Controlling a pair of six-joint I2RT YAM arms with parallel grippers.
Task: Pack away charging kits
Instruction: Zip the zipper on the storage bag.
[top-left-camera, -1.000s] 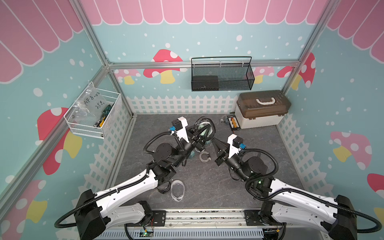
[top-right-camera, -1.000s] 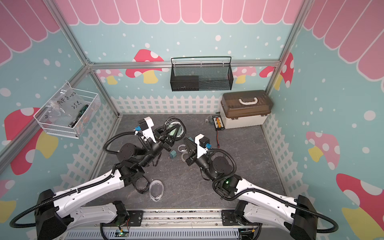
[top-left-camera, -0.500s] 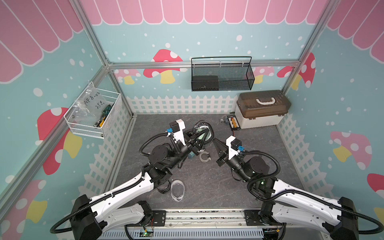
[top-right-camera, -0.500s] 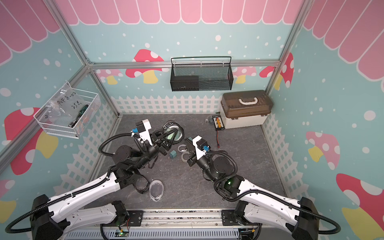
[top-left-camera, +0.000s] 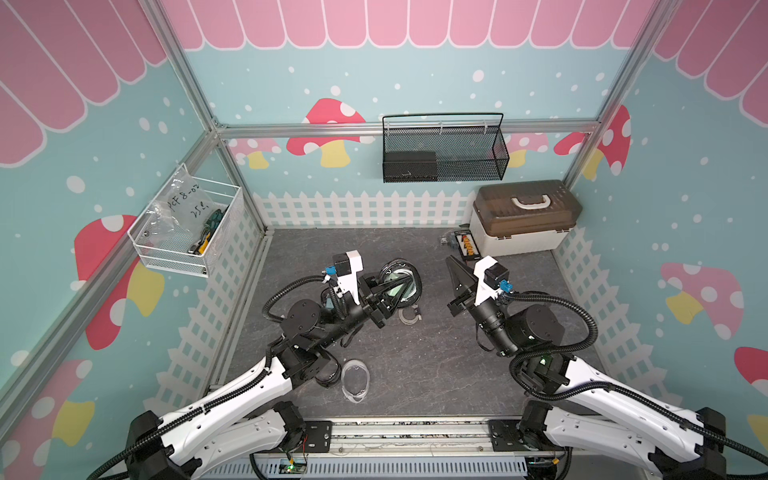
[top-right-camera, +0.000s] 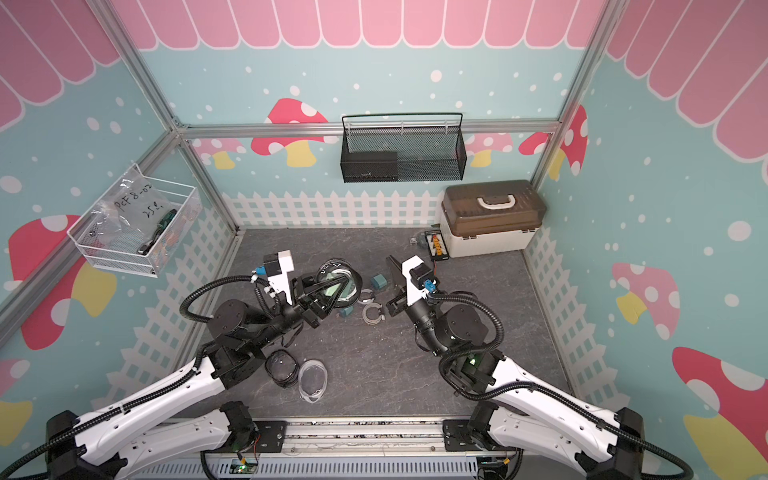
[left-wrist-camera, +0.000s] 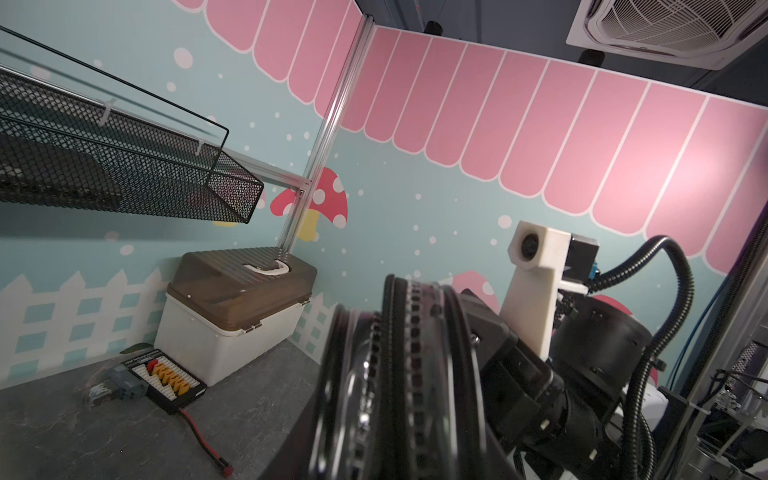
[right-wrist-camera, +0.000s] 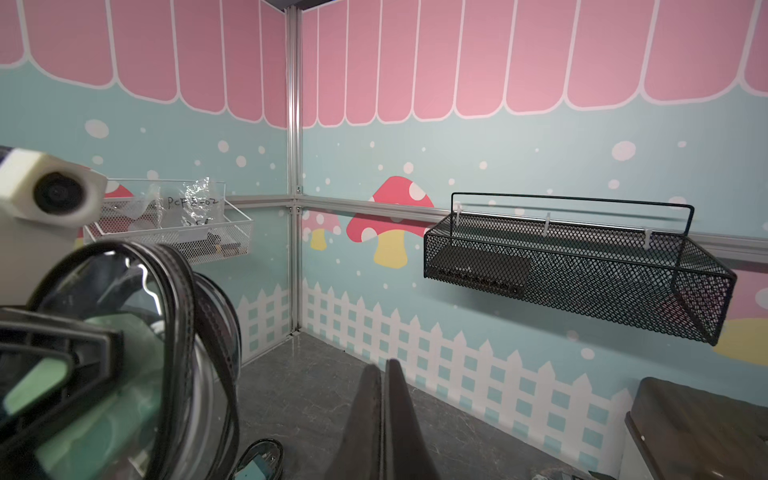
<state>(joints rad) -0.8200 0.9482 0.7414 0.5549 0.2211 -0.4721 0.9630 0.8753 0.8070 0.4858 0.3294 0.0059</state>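
Grey marbled tabletop (top-left-camera: 415, 365), mushroom-print walls (top-left-camera: 291, 83), beige brown-lidded box (top-left-camera: 523, 224) at rear. L gripper (top-right-camera: 340, 284) clamps black-rimmed oval clear pouch (top-right-camera: 330, 270); R gripper (top-left-camera: 452, 264) jaws together.

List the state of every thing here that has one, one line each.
left gripper, shut on the black-rimmed pouch
black-rimmed pouch, held on edge, appears unzipped
right gripper, shut, empty
beige box, lid closed
teal charger, loose on the table
white cable, coiled, loose on the table
clear pouch, lying flat on the table
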